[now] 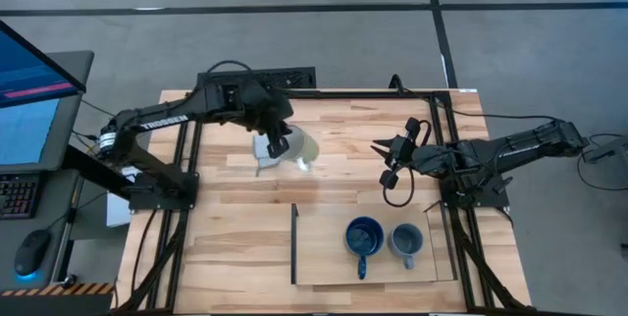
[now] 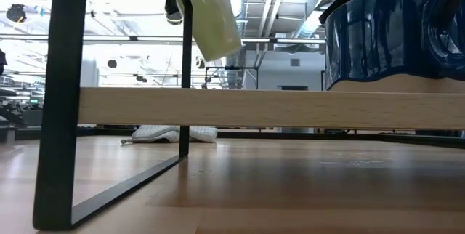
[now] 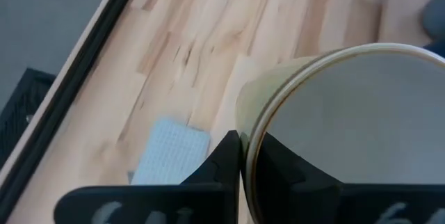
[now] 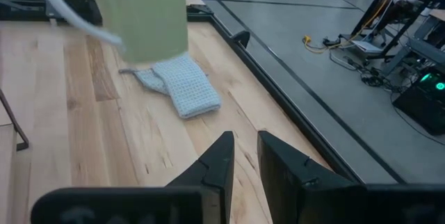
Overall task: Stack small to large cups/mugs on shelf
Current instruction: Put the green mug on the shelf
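My left gripper is shut on the white/cream mug, held above the table's far middle, over the folded cloth. The low view shows the mug high in the air. The dark navy mug and the small grey-blue mug stand upright side by side on the plywood shelf at the near edge. My right gripper waits partly open over the table right of the white mug, touching nothing. My left gripper holds the white mug by its wall at the rim. One finger is outside the wall and the other is inside the hollow. The mug is lifted clear of the table and hangs tilted below the gripper.
A folded pale cloth lies on the table under the lifted mug. The shelf's thin dark upright strip stands along its left side. Black frame rails run along the table's left and right sides. Bare wood lies between the cloth and the shelf.
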`<state>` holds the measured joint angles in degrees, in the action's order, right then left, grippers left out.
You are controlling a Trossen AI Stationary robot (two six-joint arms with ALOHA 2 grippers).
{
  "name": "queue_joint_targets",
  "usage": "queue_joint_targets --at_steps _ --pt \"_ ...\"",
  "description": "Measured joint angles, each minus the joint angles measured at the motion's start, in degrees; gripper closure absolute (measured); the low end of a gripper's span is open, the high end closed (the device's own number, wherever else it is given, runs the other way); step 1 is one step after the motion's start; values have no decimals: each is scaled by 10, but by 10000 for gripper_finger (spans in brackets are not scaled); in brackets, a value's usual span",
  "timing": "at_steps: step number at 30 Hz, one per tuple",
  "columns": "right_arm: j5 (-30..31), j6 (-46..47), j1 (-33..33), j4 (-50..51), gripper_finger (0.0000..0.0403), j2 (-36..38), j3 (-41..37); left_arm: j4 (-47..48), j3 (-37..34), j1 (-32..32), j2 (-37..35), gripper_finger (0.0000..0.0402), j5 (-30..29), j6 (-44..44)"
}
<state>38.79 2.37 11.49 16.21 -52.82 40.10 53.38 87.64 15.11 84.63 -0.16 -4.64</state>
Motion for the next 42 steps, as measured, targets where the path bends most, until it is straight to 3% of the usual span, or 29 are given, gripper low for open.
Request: queue_joint_targets --at_steps 6,16,21,29,42 --pt "0 1 0 0 317 0 0 1 21 3 75 391 -2 31" --pt "0 11 0 0 317 0 0 101 184 7 250 391 25 85" --pt "0 11 0 0 317 0 0 117 219 -2 302 391 37 113" --pt "0 12 0 1 317 0 0 122 219 -19 339 391 75 132" --pt "0 12 0 3 317 0 0 115 216 -56 350 391 76 130"
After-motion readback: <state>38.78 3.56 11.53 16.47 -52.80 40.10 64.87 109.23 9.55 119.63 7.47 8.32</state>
